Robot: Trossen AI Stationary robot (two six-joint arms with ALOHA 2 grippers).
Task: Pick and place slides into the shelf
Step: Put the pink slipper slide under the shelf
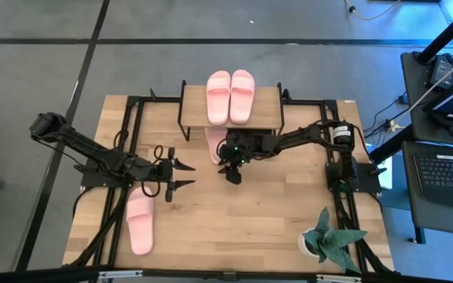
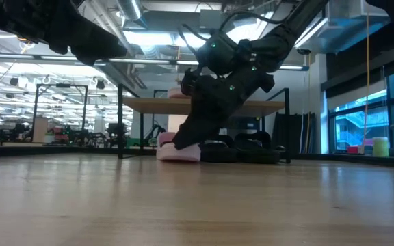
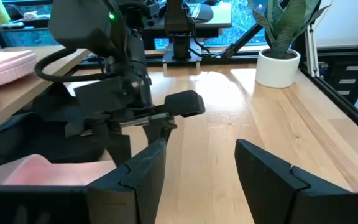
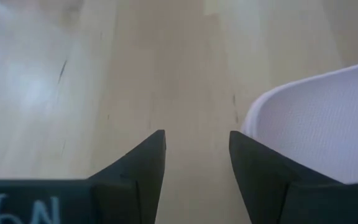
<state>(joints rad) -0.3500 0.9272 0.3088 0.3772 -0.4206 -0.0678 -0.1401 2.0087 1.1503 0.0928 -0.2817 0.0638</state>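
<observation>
A potted plant [image 1: 326, 234] stands at the table's [image 1: 242, 228] near right corner, well clear of both arms, and the black frame rails [image 1: 128, 141] run along each side of the board. The shelf [image 1: 267, 116] sits at the far middle edge with two pink slides [image 1: 230, 96] side by side on its top board. A third pink slide [image 1: 213, 144] lies half under the shelf's front edge, and a fourth [image 1: 140, 222] lies on the table near the left arm, apart from the shelf. The right arm's wrist crosses in front of the shelf's lower tier and covers most of it from above. The low and left wrist views show that tier: a pink slide [image 2: 178, 147] at the left and black slides [image 2: 241, 149] beside it on the floor of the rack, partly behind the right arm. The right wrist view adds a close look at a pale slide's edge [image 4: 328, 130] just beside one finger, not between the two. The right gripper [image 1: 233, 174] reaches in from the right, elbow bent, wrist tipped steeply down just in front of the shelf, its fingers parted and holding nothing. The left gripper [image 1: 183, 175] stretches in from the left side, pointing toward the right arm, its fingers spread wide and empty, with the fourth slide just behind and below it.
</observation>
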